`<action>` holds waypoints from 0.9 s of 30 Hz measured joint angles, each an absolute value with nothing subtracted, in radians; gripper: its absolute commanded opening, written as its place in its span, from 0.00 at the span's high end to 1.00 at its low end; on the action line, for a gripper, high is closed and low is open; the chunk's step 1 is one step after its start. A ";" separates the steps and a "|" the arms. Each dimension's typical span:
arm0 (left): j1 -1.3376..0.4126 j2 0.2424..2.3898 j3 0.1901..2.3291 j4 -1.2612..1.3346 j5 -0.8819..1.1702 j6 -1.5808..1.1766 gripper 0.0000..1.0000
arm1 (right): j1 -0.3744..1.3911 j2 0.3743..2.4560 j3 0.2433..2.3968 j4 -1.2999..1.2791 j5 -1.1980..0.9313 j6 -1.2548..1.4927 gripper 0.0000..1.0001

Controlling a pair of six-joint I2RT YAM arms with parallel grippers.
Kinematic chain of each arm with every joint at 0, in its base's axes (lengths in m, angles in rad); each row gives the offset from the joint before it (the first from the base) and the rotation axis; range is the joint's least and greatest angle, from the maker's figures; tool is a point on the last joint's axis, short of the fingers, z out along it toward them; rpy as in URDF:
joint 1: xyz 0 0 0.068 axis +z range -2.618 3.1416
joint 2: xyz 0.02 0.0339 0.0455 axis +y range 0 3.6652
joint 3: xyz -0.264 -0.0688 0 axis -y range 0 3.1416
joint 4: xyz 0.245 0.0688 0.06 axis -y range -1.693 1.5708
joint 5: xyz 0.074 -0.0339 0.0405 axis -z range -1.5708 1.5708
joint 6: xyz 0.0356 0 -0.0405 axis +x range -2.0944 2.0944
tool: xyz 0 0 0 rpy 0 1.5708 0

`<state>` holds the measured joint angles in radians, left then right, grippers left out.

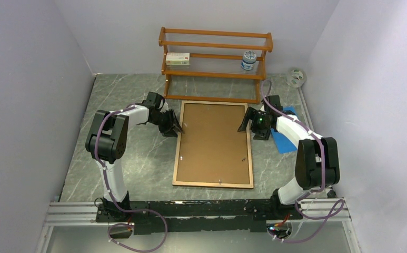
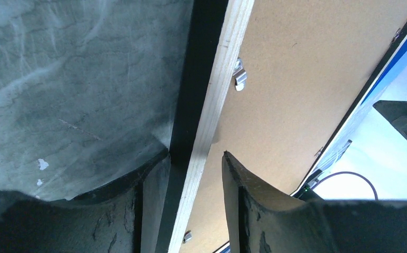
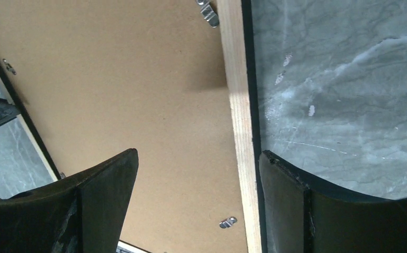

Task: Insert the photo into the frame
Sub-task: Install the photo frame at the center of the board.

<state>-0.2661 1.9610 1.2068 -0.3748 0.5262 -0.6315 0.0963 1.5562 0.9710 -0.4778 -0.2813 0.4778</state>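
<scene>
The frame [image 1: 177, 153] lies back side up on the table, its light wood border around a brown backing board [image 1: 214, 142]. The photo is hidden. My left gripper [image 1: 176, 126] is open at the frame's upper left edge. Its jaws straddle the wood border [image 2: 217, 89]: the left finger is against the black outer side, the right finger stands off over the board. My right gripper [image 1: 246, 124] is wide open across the upper right border [image 3: 238, 105]. One of its fingers is over the board, the other just outside the frame. Small metal clips [image 2: 239, 74] [image 3: 227, 222] sit along the border.
A wooden shelf rack [image 1: 215, 66] stands right behind the frame, holding a white box [image 1: 177, 58] and a jar [image 1: 249, 60]. A blue sheet [image 1: 284, 138] lies under the right arm. A tape roll [image 1: 296, 77] sits at the back right corner. Walls close in on both sides.
</scene>
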 measured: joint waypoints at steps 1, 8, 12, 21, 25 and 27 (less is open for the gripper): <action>-0.266 1.961 1.207 -0.375 0.526 -0.633 0.51 | 0.097 1.557 0.970 -0.477 -0.272 0.478 0.12; -0.266 1.961 1.207 -0.378 0.524 -0.637 0.57 | 0.109 1.584 0.945 -0.474 -0.270 0.478 0.12; -0.266 1.961 1.207 -0.381 0.519 -0.638 0.58 | 0.131 1.600 0.933 -0.471 -0.292 0.476 0.13; -0.262 1.961 1.216 -0.404 0.488 -0.635 0.59 | 0.194 1.604 0.931 -0.470 -0.237 0.459 0.12; -0.260 1.961 1.223 -0.418 0.476 -0.630 0.57 | 0.241 1.599 0.930 -0.482 -0.152 0.478 0.10; -0.260 1.961 1.223 -0.417 0.475 -0.629 0.55 | 0.278 1.579 0.930 -0.509 -0.079 0.494 0.10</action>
<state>-0.2604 1.9610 1.2232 -0.4168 0.4747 -0.6289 0.2783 1.5787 0.9302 -0.5095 -0.0788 0.4938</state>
